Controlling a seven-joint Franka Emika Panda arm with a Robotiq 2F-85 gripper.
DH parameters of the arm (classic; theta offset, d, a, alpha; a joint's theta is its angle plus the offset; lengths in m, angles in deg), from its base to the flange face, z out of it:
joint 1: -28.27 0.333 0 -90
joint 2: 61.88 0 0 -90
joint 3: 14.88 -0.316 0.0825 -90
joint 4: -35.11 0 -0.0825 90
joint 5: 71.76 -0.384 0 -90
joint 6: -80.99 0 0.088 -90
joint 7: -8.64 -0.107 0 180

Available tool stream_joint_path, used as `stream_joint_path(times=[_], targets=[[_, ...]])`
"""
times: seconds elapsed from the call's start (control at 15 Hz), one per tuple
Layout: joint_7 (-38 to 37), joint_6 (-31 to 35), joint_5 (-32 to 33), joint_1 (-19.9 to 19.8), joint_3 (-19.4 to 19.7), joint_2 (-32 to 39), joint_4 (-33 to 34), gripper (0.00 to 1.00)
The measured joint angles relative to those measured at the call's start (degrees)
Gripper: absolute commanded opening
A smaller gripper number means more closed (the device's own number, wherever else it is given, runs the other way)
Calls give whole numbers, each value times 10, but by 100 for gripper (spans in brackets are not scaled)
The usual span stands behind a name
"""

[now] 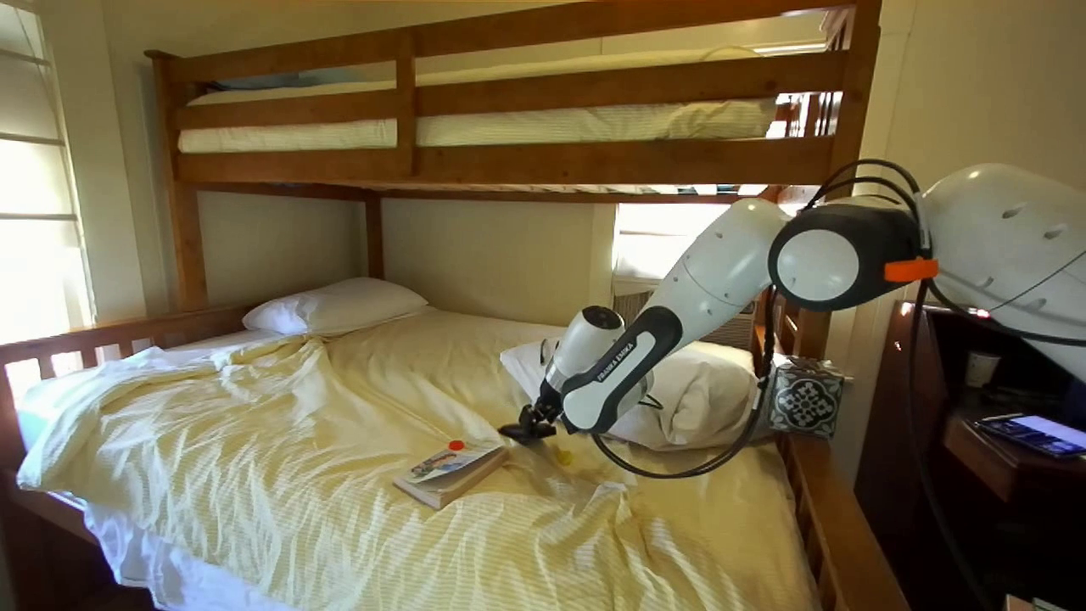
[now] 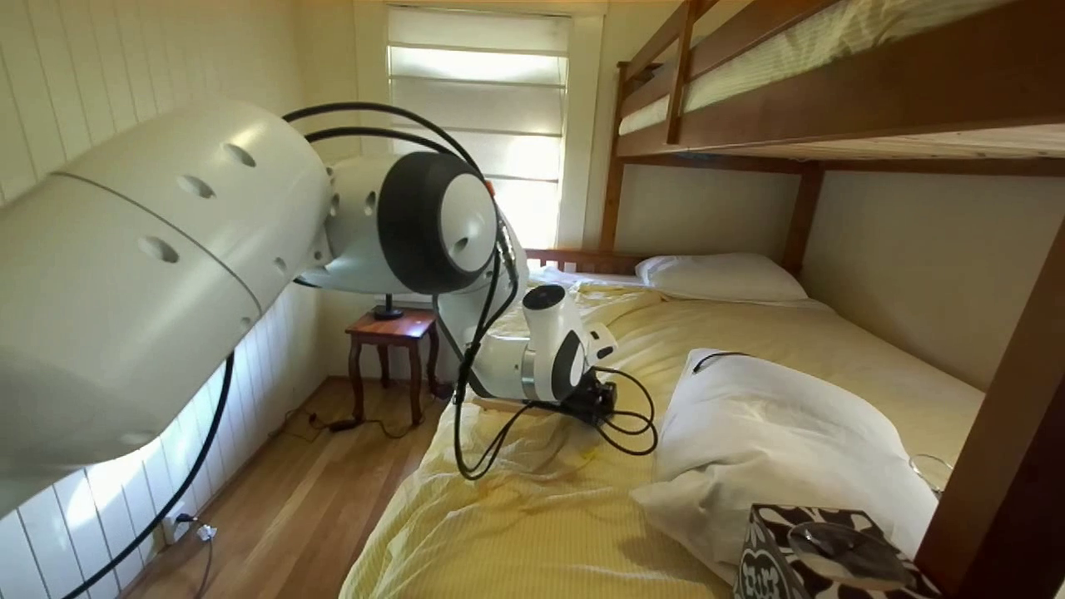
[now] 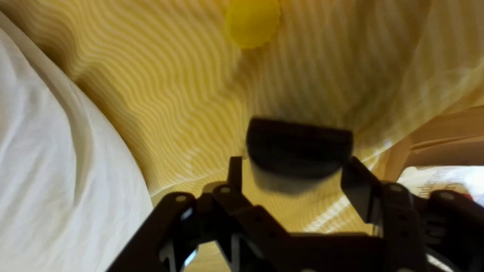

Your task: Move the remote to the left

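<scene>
The remote (image 3: 298, 147) is a black, slim oblong. In the wrist view it sits between my fingertips, its outline blurred. My gripper (image 3: 292, 164) has its fingers partly closed on either side of it, and I read it as opening to let go of the remote. In an exterior view the gripper (image 1: 541, 414) points down at the yellow bed (image 1: 339, 475), with the dark remote (image 1: 528, 433) across its fingertips near the cover. Whether it touches the cover is unclear. In an exterior view the gripper (image 2: 601, 398) is partly hidden by the wrist and cables, and the remote is hidden there.
A thick book (image 1: 450, 477) lies close beside the gripper; its edge shows in the wrist view (image 3: 446, 132). A white pillow (image 1: 700, 395) stands on the opposite side. A yellow round spot (image 3: 252, 22) and a red one (image 1: 456, 445) are visible. A patterned box (image 1: 806, 399) stands behind.
</scene>
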Motion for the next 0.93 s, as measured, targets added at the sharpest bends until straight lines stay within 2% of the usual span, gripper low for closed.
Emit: stream_joint_path(times=[0.27, 0.53, 0.67, 0.93], targets=[[-12, -38, -11, 5, 13, 8, 31, 100], [5, -141, -30, -41, -52, -63, 35, 100], [9, -216, -27, -44, -45, -114, 26, 100], [13, -336, 3, -43, -8, -184, -2, 100]])
